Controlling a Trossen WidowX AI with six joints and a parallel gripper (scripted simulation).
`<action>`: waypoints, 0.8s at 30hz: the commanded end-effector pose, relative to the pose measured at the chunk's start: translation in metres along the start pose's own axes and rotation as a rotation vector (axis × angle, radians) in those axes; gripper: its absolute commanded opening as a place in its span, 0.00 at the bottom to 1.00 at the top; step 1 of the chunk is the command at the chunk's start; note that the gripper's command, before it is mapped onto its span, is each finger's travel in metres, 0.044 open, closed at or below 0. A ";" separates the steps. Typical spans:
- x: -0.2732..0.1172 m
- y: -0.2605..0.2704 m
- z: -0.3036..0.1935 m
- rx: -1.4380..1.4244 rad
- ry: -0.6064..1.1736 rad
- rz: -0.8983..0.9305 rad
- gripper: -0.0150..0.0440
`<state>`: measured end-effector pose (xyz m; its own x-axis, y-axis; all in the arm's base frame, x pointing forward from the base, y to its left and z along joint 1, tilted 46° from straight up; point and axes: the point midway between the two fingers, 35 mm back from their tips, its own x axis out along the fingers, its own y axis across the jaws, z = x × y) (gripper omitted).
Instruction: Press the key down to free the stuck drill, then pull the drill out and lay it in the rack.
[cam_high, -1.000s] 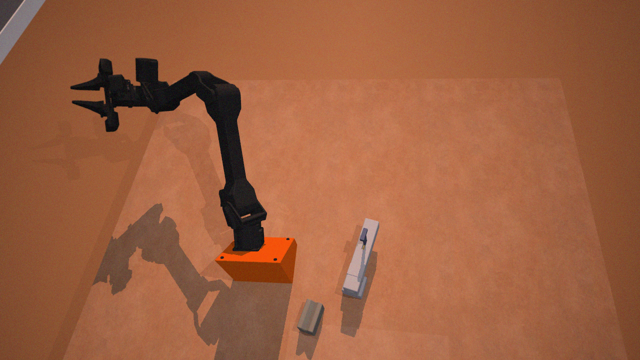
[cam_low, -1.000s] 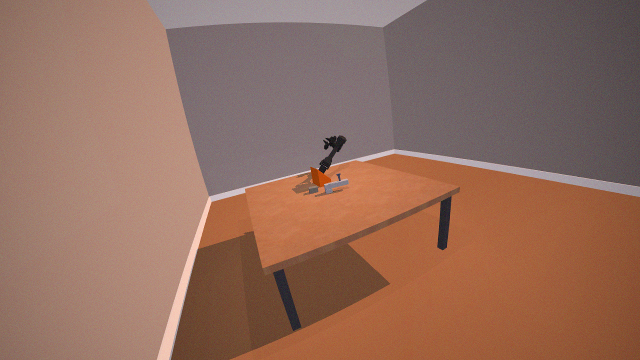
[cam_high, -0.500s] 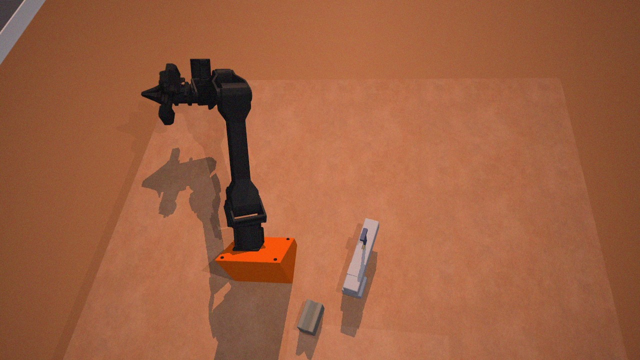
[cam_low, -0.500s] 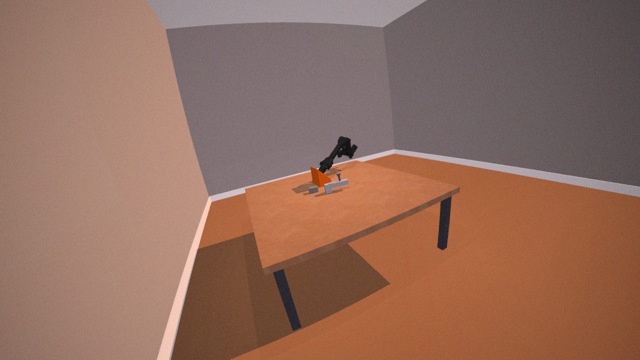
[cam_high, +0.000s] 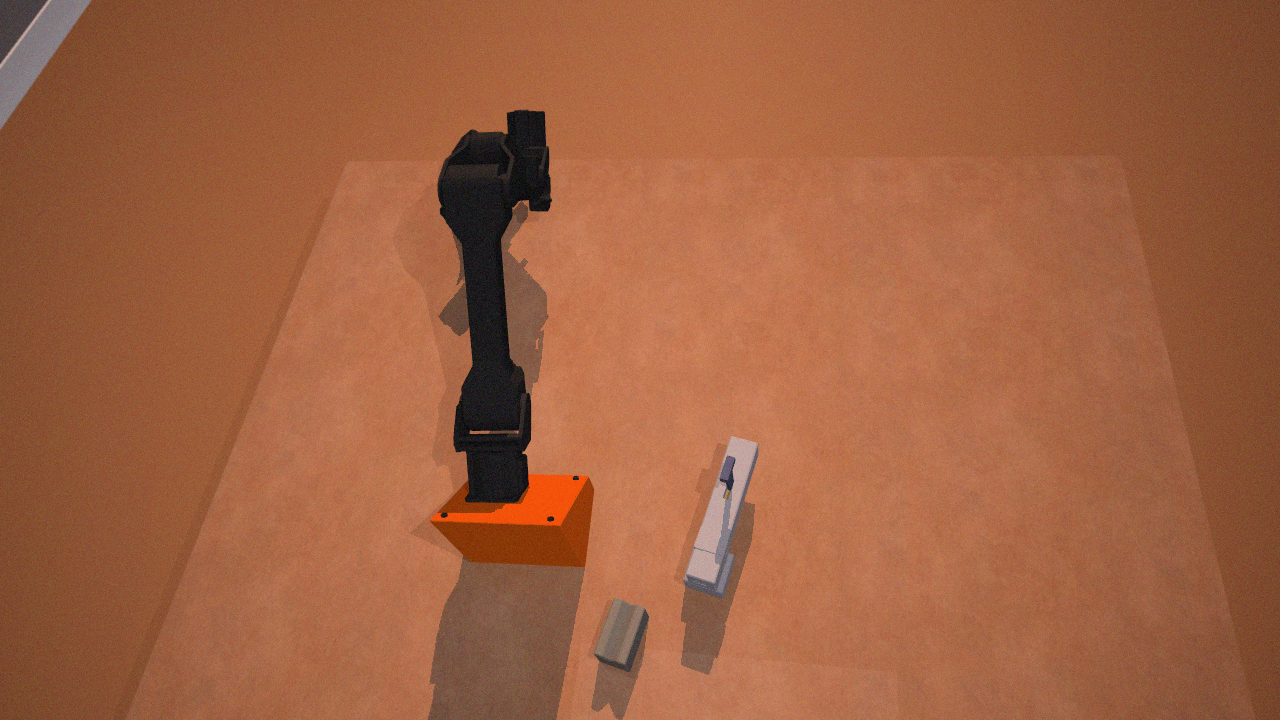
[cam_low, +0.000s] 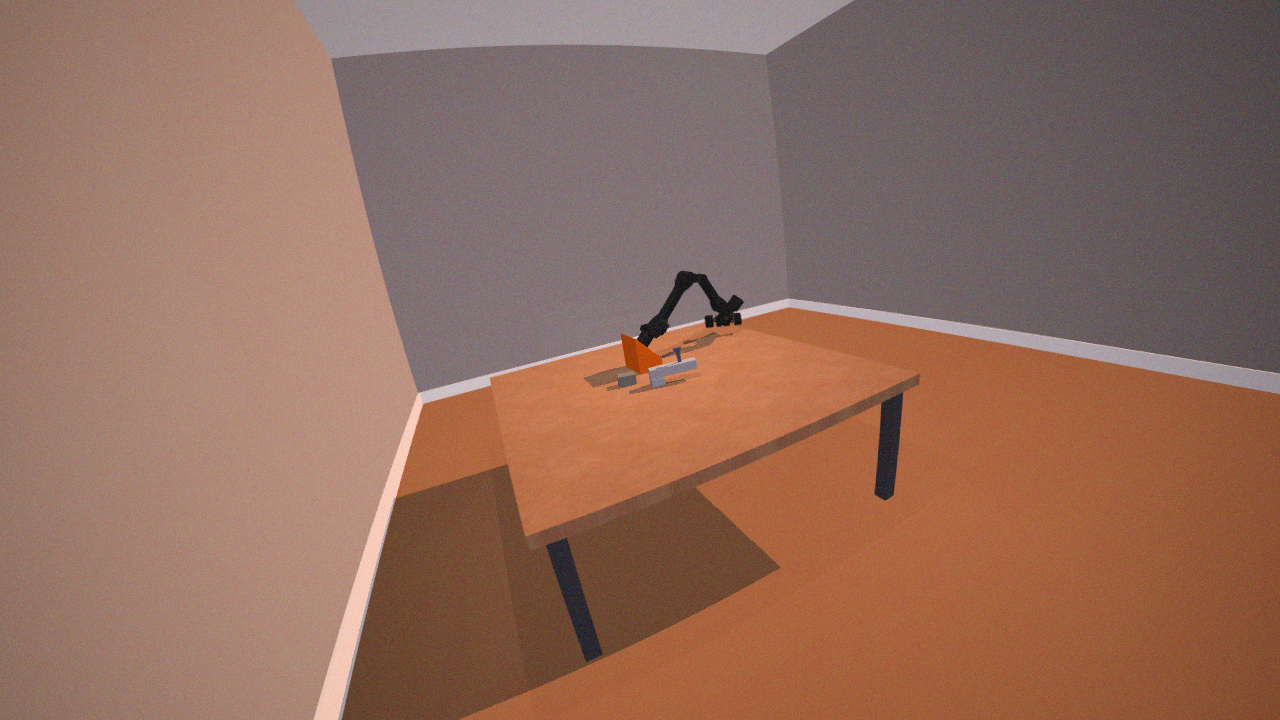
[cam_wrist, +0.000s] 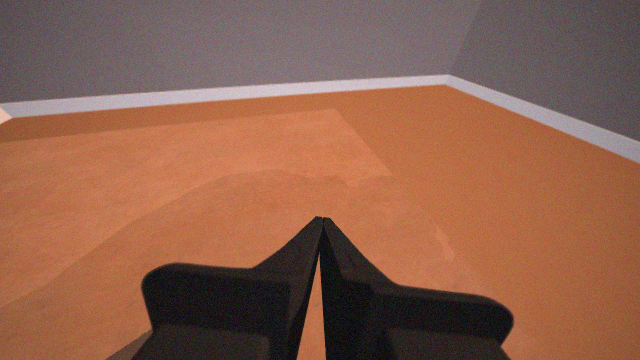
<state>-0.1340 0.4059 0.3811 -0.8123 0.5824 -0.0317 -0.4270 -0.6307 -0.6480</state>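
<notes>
My gripper is shut and empty, fingertips together in the wrist view. It is over the far left of the table, well away from the task objects; in the top view the arm hides its fingertips. A long pale grey holder stands right of the arm base. A dark blue piece, which looks like the drill, stands upright out of it, with a small yellowish part at its foot. I cannot make out the key separately. A grey-green grooved block, apparently the rack, lies nearer the front, left of the holder.
The orange arm base stands left of the holder, behind the grooved block. The wooden table has its far edge close to my gripper. Grey walls rise beyond the floor.
</notes>
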 end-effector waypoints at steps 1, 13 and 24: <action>-0.051 -0.034 -0.040 0.102 0.162 -0.149 0.25; -0.205 -0.082 -0.111 0.341 0.503 -0.552 0.25; -0.350 -0.055 -0.180 0.690 0.751 -0.830 0.25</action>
<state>0.2069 0.3534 0.3192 0.0275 0.9564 -0.2909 -0.9626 -0.0531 -0.2655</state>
